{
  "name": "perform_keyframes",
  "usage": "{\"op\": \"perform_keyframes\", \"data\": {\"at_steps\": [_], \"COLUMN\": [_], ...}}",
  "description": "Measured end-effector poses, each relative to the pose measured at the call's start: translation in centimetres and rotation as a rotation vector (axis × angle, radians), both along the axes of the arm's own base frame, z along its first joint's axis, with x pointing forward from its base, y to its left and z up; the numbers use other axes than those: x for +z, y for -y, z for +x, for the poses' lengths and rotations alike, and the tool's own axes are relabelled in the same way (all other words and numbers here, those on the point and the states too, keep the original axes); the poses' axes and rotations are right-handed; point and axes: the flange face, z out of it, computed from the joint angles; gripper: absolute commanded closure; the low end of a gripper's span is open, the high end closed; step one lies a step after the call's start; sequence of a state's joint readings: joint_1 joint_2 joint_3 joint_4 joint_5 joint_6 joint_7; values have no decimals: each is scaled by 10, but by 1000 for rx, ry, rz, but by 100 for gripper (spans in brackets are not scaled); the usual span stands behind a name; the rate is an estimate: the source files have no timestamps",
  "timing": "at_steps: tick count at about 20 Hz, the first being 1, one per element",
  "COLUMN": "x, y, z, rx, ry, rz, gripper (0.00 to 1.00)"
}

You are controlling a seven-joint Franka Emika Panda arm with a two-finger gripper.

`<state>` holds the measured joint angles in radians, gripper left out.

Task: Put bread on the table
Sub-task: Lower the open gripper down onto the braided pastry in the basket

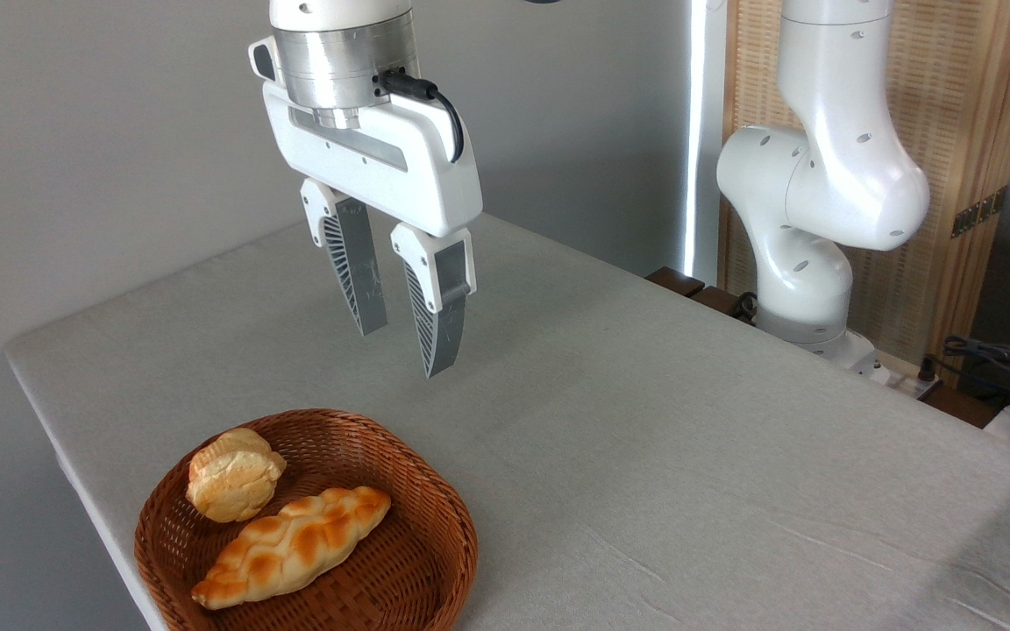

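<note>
The wicker basket (435, 543) sits near the tabletop's (689, 456) front-left edge, its left rim close to where the grey cloth drops away. Inside it the bread (295, 545) lies slanted across the basket floor, one pointed end toward the near-left rim and the other toward the back-right rim. A small round bun (235, 473) rests just behind the bread, against the basket's back-left wall, touching or nearly touching the loaf. The claw (401, 346) hangs above and behind the basket, well clear of its rim, fingers fully parted and holding nothing. To the right of the basket the cloth runs bare and wide toward the arm's base (807, 324), which stands beyond the tabletop's far-right edge.
</note>
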<state>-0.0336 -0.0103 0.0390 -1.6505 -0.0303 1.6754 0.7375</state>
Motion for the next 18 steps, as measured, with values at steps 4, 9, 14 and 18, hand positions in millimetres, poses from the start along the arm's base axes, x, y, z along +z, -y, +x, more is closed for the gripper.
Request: {"op": "perform_keyframes", "data": {"at_steps": [4, 9, 14, 18], "x": [0, 0, -5, -38], "y": [0, -1, 1, 2], "z": [0, 0, 9, 40], "rx": [1, 2, 2, 19], "ry": [0, 0, 30, 111], "rz": [-2, -2, -2, 0], "gripper": [0, 0, 0, 0]}}
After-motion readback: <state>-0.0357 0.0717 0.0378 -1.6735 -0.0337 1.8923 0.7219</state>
